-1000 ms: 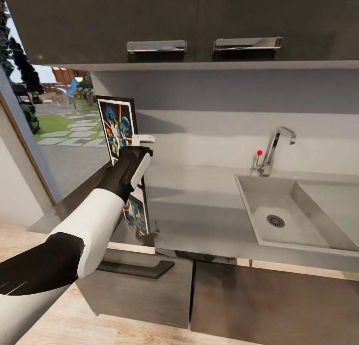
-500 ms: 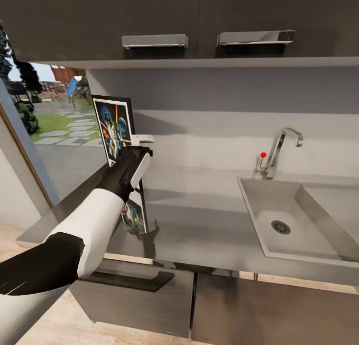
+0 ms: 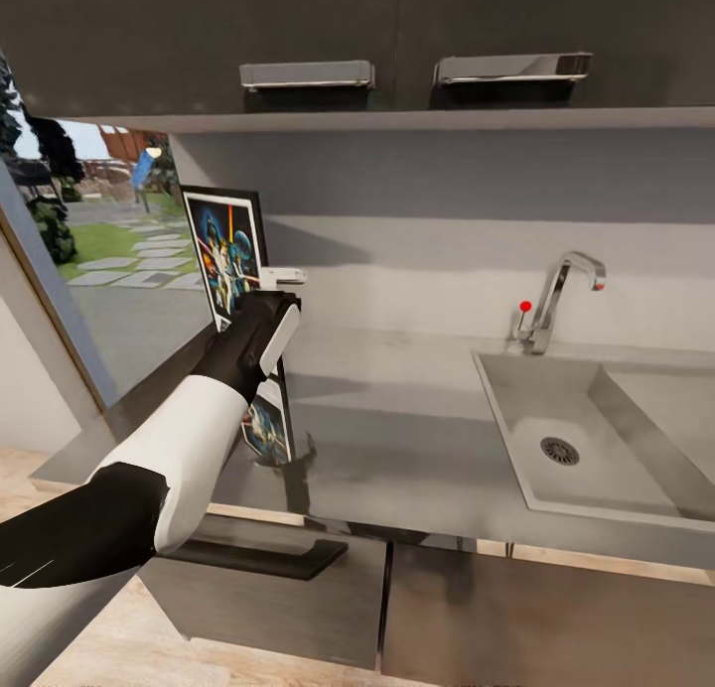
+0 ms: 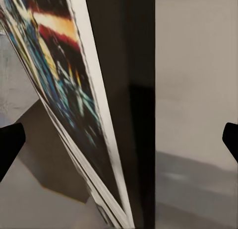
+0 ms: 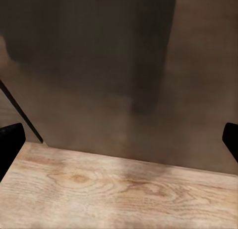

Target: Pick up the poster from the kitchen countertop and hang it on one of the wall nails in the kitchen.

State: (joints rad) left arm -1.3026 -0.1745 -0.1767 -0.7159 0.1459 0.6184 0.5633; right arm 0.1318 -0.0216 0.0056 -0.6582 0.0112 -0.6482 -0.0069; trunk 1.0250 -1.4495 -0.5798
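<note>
Largest first: my head camera takes in the kitchen countertop (image 3: pixel 397 419), a glossy grey metallic slab that mirrors what stands on it. Above it run dark flat-fronted wall cabinets (image 3: pixel 348 32) with two chrome bar handles, and behind it a pale matte backsplash. Inset toward the right is a rectangular sink (image 3: pixel 586 439) with a round drain, and a slim curved chrome tap (image 3: pixel 561 295) carrying a small red knob. Below the slab sit dark drawer fronts, over a pale wood-grain floor (image 3: pixel 129 627).

The poster (image 3: pixel 226 255) stands upright at the counter's left end, near the window: thin black frame, white border, colourful figures on dark blue. Its reflection shows in the slab beneath it.

My left arm, white shell and black wrist, reaches up to it. The left gripper (image 3: pixel 283 277) sits at the poster's right edge; in the left wrist view the frame (image 4: pixel 116 114) lies edge-on between widely parted black fingertips (image 4: pixel 10 142), not pinched.

The right gripper (image 5: pixel 119 139) has its jaws spread, over wood floor and a dark panel.
</note>
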